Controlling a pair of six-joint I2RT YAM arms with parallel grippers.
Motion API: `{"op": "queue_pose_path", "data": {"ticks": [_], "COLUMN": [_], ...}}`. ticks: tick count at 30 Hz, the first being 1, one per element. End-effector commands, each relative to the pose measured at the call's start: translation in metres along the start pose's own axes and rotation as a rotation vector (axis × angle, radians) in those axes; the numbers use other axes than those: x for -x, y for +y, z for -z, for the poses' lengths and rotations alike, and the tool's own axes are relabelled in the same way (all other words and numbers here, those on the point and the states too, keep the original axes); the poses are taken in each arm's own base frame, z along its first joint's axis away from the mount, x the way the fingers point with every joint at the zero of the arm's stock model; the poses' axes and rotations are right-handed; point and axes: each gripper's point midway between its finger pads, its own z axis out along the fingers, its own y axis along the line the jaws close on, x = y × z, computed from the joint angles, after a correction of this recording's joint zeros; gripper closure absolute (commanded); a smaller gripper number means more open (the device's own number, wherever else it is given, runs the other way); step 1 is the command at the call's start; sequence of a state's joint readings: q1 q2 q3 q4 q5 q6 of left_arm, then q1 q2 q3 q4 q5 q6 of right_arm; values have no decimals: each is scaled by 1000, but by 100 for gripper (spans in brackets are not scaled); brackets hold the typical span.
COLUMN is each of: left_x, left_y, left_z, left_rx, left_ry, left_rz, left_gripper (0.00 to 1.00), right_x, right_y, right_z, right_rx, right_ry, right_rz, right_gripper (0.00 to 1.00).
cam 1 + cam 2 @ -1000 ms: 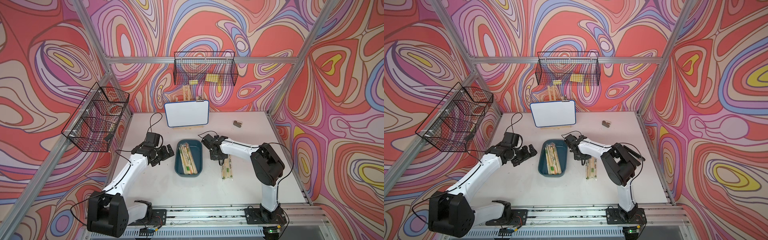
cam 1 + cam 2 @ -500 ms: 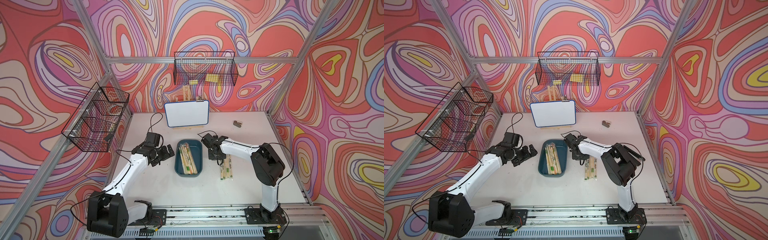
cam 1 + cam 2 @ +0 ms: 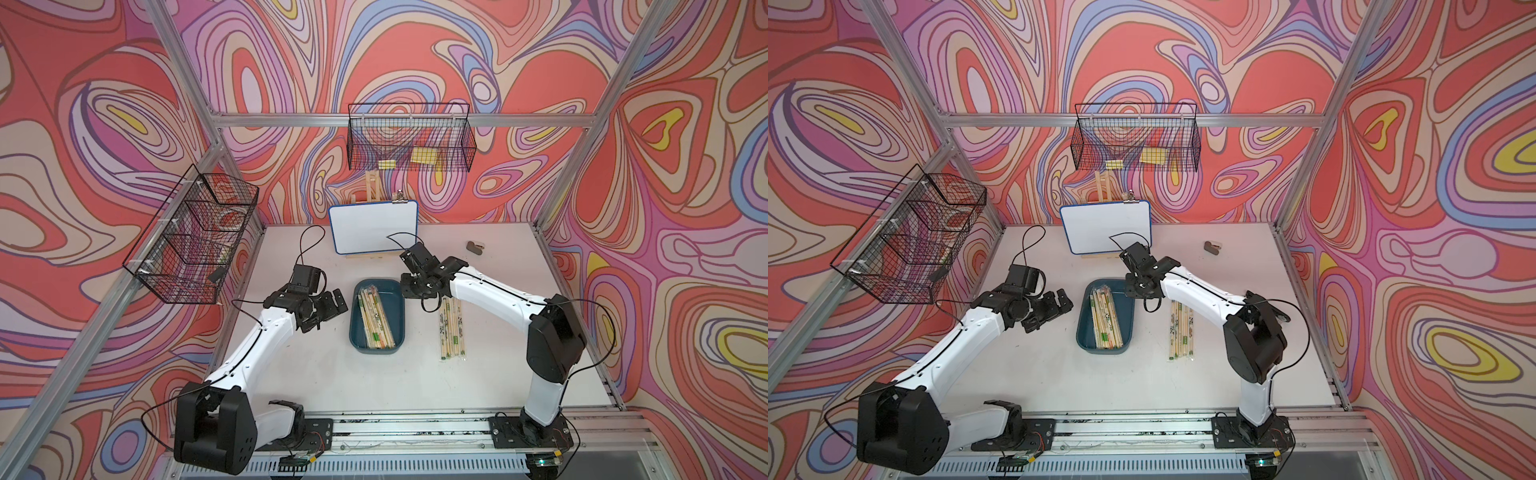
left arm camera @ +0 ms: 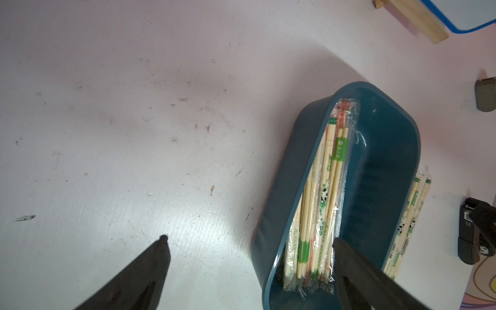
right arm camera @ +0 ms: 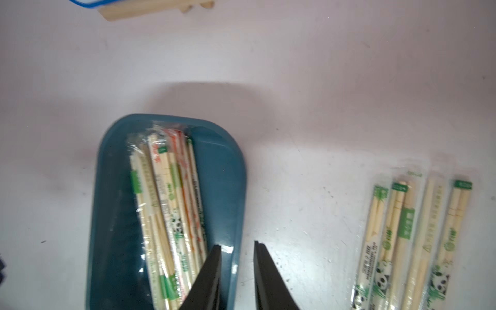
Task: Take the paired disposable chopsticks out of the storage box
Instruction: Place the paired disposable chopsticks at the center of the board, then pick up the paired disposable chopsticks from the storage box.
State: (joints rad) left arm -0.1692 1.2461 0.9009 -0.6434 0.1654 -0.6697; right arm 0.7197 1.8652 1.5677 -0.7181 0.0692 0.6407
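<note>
The right hand (image 5: pixel 236 244) has swung from the removed pairs (image 3: pixel 451 328) back to the storage box (image 3: pixel 394 307) mid-tabletop, narrow and empty, straddling its wall. The left hand (image 4: pixel 249 239) gapes wide beside it. The right hand should probably shift inward and pinch one sleeve among the paired disposable chopsticks (image 3: pixel 374 318) near its end.

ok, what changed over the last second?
Right gripper, jaws slightly apart and empty, edged from over the chopsticks on the table toward the storage box rim. Left gripper stayed wide open beside the box; chopsticks in the box unmoved, table pile too.
</note>
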Motion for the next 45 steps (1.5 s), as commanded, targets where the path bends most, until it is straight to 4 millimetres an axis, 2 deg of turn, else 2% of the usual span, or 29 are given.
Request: {"op": "queue_pose_path", "data": {"ticks": [1,5,9,18,35,39,45], "left_x": [5,11,14,12,10,10,9], "left_y": [5,8,11,12,13,13,13], "left_z": [0,3,5,5,3,3,3], "left_rx": [27,42,43,36,35,34,29], "left_ry": [-5,-18,-21,-20,-15,-15,-15], "left_rz": [5,4,9,9,8,8,12], "left_gripper": [0,0,0,0,0,0,0], "right_x": [-4,-10,-18,-28,-39,-40,-38], "right_y": [31,52,61,60,57,56,56], "right_z": [-13,-33,-55,-89,-115,-116,-112], "right_rx": [57,65,67,37,16,13,13], "right_ry": [29,58,91,139,177,181,175], "right_rz": [54,89,103,111,116,116,117], "right_gripper": [74,76,79,80,81,84,94]}}
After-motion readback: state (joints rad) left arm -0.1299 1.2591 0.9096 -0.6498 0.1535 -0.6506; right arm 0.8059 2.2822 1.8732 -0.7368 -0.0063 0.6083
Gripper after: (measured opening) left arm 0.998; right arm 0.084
